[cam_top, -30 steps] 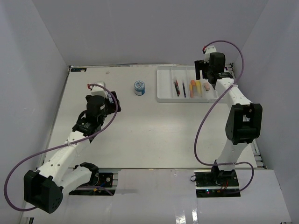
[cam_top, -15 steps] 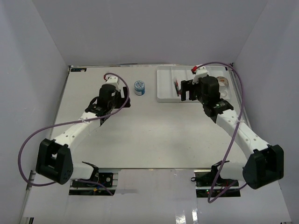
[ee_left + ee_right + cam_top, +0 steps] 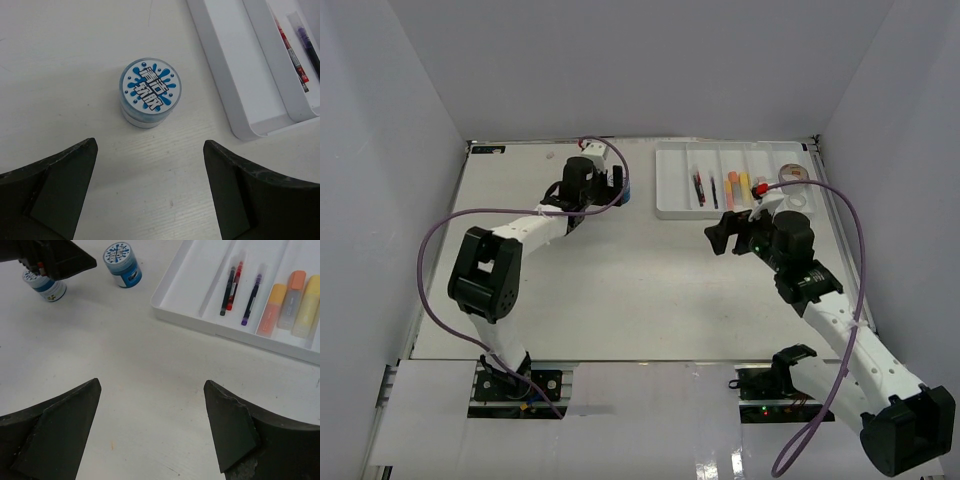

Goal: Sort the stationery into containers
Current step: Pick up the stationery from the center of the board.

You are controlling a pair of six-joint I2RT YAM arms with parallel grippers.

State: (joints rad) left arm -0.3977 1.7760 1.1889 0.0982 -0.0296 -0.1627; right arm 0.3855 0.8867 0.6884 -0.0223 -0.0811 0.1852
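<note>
A round jar with a blue-patterned lid [image 3: 150, 90] stands on the table just ahead of my left gripper [image 3: 150, 145], which is open and empty. From above, the left gripper [image 3: 612, 183] nearly covers this jar [image 3: 624, 192]. In the right wrist view a second jar [image 3: 45, 287] sits partly under the left gripper [image 3: 55, 257], beside the first jar [image 3: 122, 260]. The white tray [image 3: 670, 185] holds pens [image 3: 232, 285], orange and yellow markers [image 3: 292, 302] and tape rolls [image 3: 798, 173]. My right gripper [image 3: 152, 382] is open and empty over bare table in front of the tray [image 3: 180, 310].
White walls close in the table on the left, back and right. The tray's leftmost compartment [image 3: 235, 75] has nothing in it. The right arm's purple cable [image 3: 840, 200] loops over the tray's right end.
My left arm has reached forward and right to the jar. My right arm has drawn back from over the tray toward the table's middle, uncovering the tray.
</note>
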